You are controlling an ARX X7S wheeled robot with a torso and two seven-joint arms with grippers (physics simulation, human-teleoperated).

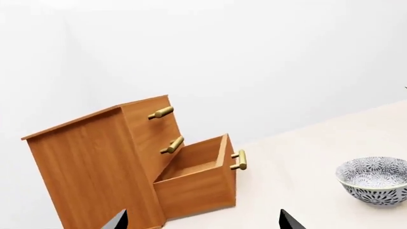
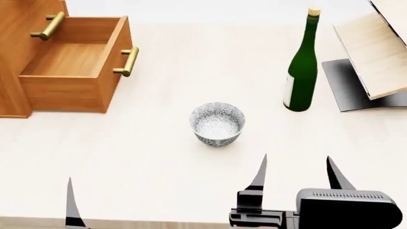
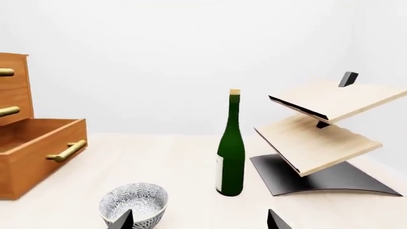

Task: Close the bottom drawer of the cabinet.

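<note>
The bottom drawer (image 2: 70, 71) stands fully pulled out of the cabinet (image 2: 16, 57) at the upper left of the head view, its brass handle (image 2: 129, 61) facing frame right.

My left tool (image 1: 203, 220) shows only two dark fingertips, set wide apart, gripping nothing. My right tool (image 2: 297, 174), at the lower right of the head view, is likewise spread and empty. Both are well apart from the drawer.

Risks, as I judge them:
- The patterned bowl (image 2: 218, 123) sits mid-frame, roughly between my right tool and the drawer; a low sweep from that side could knock it.
- The green bottle (image 2: 302, 67) stands upright at upper right, near the slanted wooden rack (image 2: 375, 52); a wide elbow swing could topple it.
- An off-centre push on the drawer front could skew the drawer or shift the whole cabinet.

The surface (image 2: 159, 181) is pale, light-grained wood. The room behind is plain white wall.
</note>
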